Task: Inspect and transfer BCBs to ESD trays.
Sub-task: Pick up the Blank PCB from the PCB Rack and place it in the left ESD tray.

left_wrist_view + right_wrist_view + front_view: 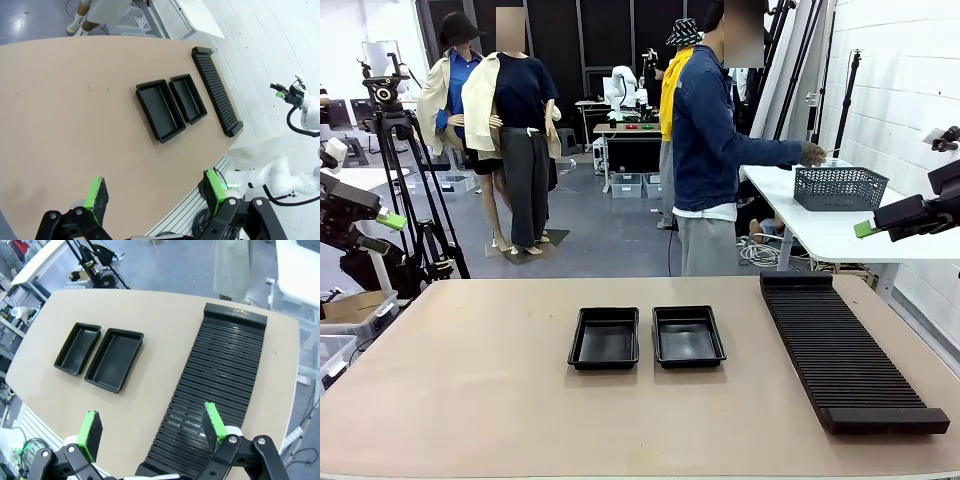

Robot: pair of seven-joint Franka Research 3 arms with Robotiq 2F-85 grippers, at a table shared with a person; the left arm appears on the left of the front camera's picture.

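So, both grippers are spread wide and holding nothing. The left gripper (156, 190) hangs high over the table's (60, 115) left edge. The trays (172, 105) are well ahead of its jaws, side by side and nearly touching, with bare black floors showing. Its camera also catches the right arm (302, 107) off past the rack (216, 90), while the front view just has that arm poking in at its side. The right gripper (152, 426) hovers with the rack straight ahead of its jaws and the trays well off to one side. There's plenty of bare tabletop all around the trays, and the rack runs along the right edge. Farther back in the front view, a person (705, 150) at the far side reaches toward a basket (840, 188) on a side table (820, 235). The hand might be touching the rim, hard to tell.
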